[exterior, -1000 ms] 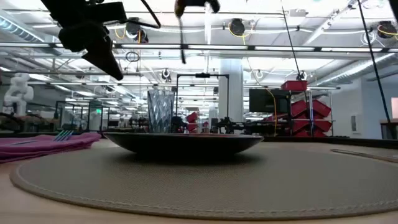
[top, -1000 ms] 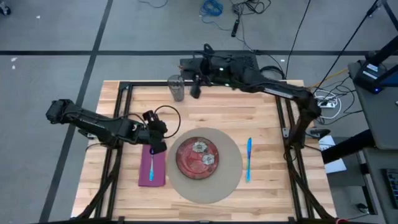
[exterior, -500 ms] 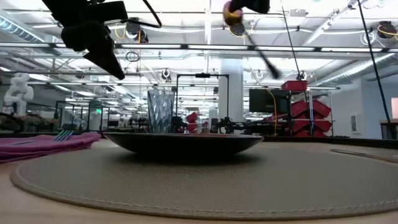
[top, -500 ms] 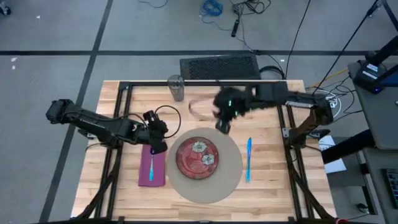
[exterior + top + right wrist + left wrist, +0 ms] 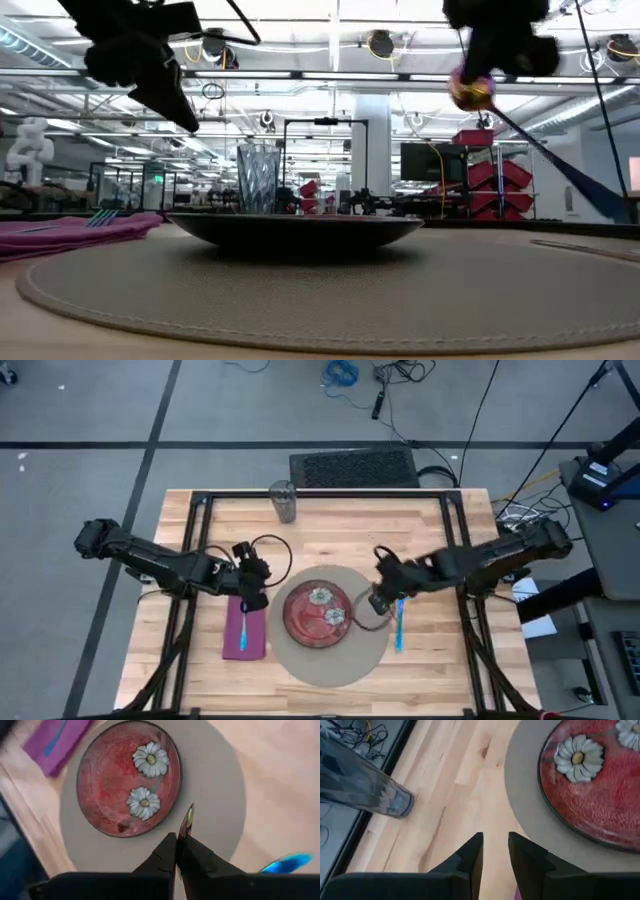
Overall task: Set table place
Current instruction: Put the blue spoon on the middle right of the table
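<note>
Right gripper (image 5: 377,600), fingers pinched on a slim utensil (image 5: 188,820), hovers over mat (image 5: 372,645) beside red plate (image 5: 318,612); next: lay it beside the blue knife (image 5: 400,615); left gripper (image 5: 252,600) idle, fingers slightly parted, empty.

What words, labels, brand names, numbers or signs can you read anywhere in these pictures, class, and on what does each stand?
None can be read.
The round red plate bears only painted white daisies, no lettering.
The purple cloth napkin, clear ribbed glass and pale-wood table show no print.
Shapes in the room behind are too blurred to read.
</note>
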